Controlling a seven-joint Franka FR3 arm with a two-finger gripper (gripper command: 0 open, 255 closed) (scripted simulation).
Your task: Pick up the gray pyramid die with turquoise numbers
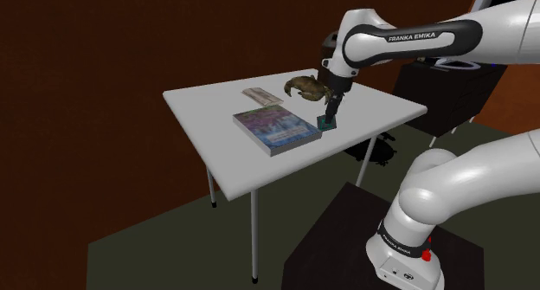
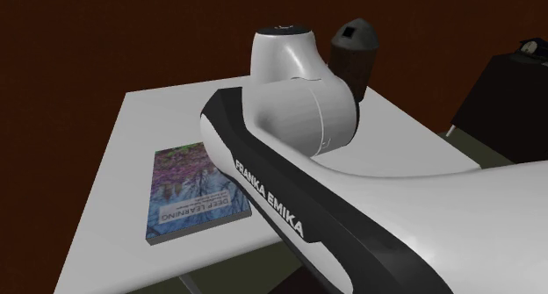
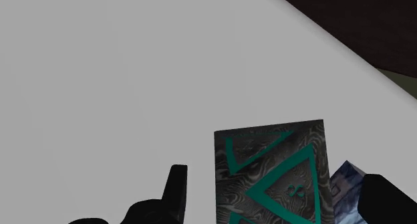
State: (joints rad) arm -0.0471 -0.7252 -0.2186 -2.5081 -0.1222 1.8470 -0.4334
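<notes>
White table (image 1: 203, 111), die (image 3: 274, 179) beside book (image 1: 275, 129) edge, fingers (image 3: 177, 189) spread astride

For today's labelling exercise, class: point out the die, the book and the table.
die (image 3: 274, 176), wrist view, its patterned face.
book (image 2: 198, 191), second exterior view, middle of its cover.
table (image 1: 203, 111), shoulder view, bare top.

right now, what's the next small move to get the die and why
Probably close the gripper: its fingers stand apart on either side of the die on the table, with a gap showing beside one, so nothing is gripped yet.
</notes>
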